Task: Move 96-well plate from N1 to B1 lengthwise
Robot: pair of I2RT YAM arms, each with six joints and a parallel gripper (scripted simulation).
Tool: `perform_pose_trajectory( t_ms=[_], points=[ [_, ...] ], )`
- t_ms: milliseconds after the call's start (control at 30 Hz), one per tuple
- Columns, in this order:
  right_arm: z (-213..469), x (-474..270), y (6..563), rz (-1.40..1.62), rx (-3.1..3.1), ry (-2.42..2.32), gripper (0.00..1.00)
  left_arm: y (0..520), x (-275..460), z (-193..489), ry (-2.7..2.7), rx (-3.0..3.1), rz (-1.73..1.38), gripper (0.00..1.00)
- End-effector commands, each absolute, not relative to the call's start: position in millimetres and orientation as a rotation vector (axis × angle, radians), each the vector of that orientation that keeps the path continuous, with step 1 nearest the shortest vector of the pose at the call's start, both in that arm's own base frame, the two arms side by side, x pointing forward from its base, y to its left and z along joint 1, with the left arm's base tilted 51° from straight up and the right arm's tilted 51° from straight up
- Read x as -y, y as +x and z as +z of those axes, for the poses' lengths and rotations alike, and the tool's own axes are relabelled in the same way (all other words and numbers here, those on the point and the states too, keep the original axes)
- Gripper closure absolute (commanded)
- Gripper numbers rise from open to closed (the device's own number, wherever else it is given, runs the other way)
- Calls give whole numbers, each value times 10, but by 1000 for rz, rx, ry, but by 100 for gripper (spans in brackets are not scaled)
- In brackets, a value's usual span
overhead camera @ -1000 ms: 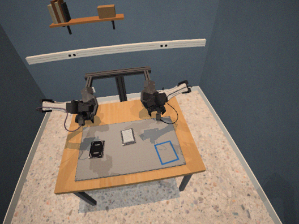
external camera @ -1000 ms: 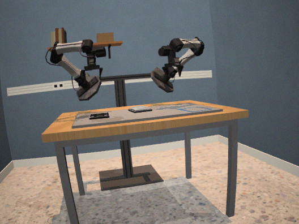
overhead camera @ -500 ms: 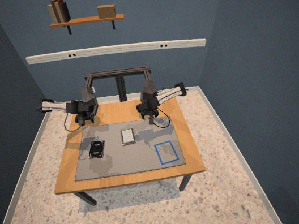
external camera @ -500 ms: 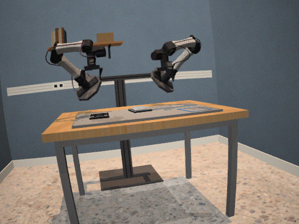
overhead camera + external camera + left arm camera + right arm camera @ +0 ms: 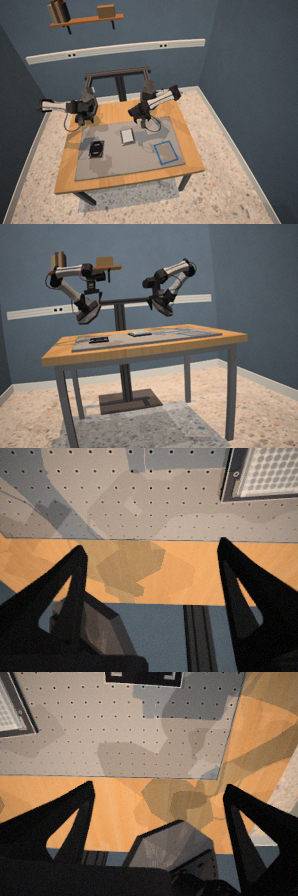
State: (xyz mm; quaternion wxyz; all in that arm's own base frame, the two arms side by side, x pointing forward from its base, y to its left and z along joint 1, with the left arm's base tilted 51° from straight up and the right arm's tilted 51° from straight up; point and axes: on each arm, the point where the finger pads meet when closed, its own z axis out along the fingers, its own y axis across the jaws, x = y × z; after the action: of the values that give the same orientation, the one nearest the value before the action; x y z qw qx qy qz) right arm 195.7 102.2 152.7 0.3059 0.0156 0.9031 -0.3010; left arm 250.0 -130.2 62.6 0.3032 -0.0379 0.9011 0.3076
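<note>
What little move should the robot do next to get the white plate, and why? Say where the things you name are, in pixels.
I'd probably slide the left gripper (image 5: 142,122) (image 5: 159,302) (image 5: 149,547) over above the white plate (image 5: 127,135) (image 5: 139,332) (image 5: 275,470) (image 5: 6,714) before going down. Its jaws are open with nothing between them, but the plate sits off to one side, outside the blue outline (image 5: 157,154) (image 5: 200,334).
</note>
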Motion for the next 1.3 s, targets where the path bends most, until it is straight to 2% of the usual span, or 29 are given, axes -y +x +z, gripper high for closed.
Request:
perform_pose_trajectory(
  t_ms=[0, 1067, 1267],
  points=[
    [1528, -1022, 1944, -799, -2391, 36, 0, 2693, 1439, 510, -135, -2369, 769, 0],
    [1528, -1022, 1944, -799, -2391, 36, 0, 3314, 2131, -547, -137, -2370, 777, 0],
    [1528, -1022, 1944, -799, -2391, 36, 0, 3348, 2197, -408, -154, -2361, 738, 0]
  ],
)
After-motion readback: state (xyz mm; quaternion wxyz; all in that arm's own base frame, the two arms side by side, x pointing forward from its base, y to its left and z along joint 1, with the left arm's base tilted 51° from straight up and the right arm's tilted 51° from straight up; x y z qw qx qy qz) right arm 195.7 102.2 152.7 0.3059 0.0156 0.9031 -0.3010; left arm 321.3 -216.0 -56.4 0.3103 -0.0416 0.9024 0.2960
